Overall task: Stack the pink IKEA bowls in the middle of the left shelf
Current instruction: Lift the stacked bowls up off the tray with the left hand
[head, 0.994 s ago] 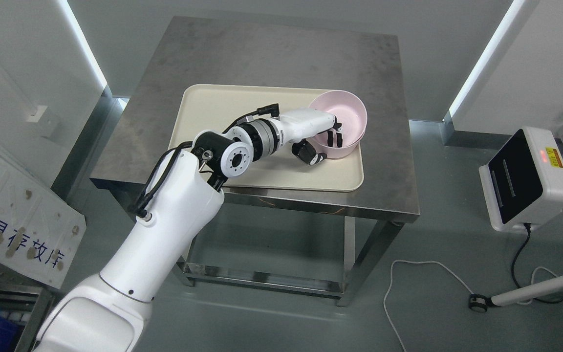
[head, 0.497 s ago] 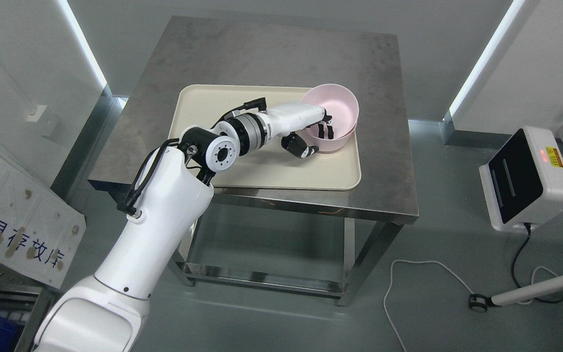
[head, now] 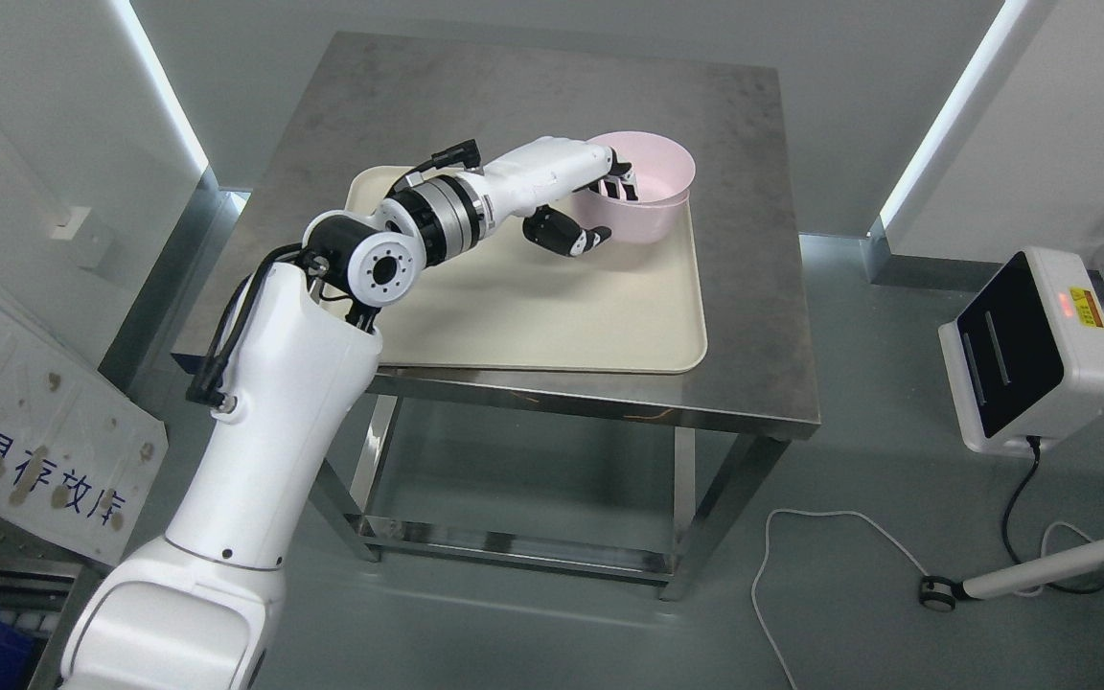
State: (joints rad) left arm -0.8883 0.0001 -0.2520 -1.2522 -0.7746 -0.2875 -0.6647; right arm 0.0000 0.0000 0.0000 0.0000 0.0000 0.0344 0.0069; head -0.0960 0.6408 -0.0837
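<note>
Head view: steel table (head: 753,316) carrying cream tray (head: 552,326). Left arm entering from lower left, reaching across tray. Pink bowl (head: 653,206) at far right end of tray, apparently lifted clear of it, rim tilted. Left hand (head: 590,196) clamped on near rim: fingers (head: 621,182) hooked inside, thumb (head: 566,235) under outer wall. Right arm not visible. Shelf not visible. Advice for lift: keep pinch firm, level bowl before swinging left, raise clear of tray lip, avoid fast wrist roll — one-sided rim grip likely to slip.
</note>
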